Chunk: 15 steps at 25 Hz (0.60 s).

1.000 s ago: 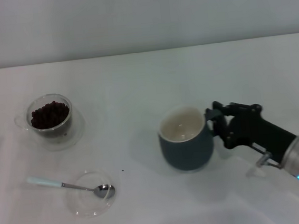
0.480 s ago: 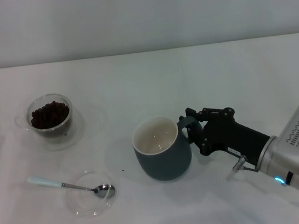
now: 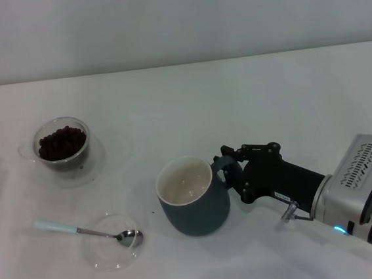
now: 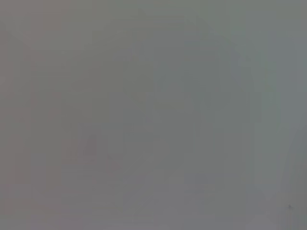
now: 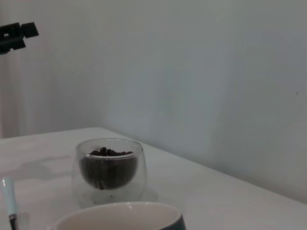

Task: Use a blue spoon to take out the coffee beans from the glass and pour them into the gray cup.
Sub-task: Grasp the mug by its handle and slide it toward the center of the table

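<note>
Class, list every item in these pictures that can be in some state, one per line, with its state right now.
Gray cup: upright on the table, empty, handle gripped by the right claw.
Right claw: shut on the cup's handle.
Glass: upright on the table, holding coffee beans.
Blue spoon: lying untouched, bowl resting in the flat glass dish, handle on the table.
Left claw: open, above the table.

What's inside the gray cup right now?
Nothing visible: the gray cup, held at its handle by the right gripper, shows a bare cream interior. The coffee beans sit in the glass. The near inner wall is hidden.
</note>
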Each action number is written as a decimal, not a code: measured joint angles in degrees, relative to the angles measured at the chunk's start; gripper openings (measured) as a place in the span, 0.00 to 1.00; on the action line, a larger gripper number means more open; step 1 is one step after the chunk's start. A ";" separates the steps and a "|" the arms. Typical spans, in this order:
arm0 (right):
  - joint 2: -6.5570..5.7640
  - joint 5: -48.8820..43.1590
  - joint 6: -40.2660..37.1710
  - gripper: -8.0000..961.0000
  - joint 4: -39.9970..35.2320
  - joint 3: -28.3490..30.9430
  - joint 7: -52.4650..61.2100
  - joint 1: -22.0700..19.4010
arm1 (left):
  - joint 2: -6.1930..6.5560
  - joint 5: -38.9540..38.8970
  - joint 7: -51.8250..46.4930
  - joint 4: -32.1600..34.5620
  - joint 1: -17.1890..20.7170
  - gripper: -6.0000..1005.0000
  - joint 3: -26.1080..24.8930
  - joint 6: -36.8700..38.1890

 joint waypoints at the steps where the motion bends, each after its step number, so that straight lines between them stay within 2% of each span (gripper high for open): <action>1: 0.00 0.00 0.00 0.19 0.00 -0.08 0.00 0.02 | 0.00 0.00 0.00 0.00 0.06 0.86 0.00 0.01; 11: -0.08 -0.11 -0.01 0.18 0.14 -0.16 0.01 0.01 | 0.00 0.07 -0.01 -0.08 0.76 0.86 0.00 0.23; 15: -0.19 -0.05 -0.02 0.24 0.53 -0.15 0.01 0.06 | 0.00 0.08 -0.01 -0.09 0.76 0.86 -0.01 0.23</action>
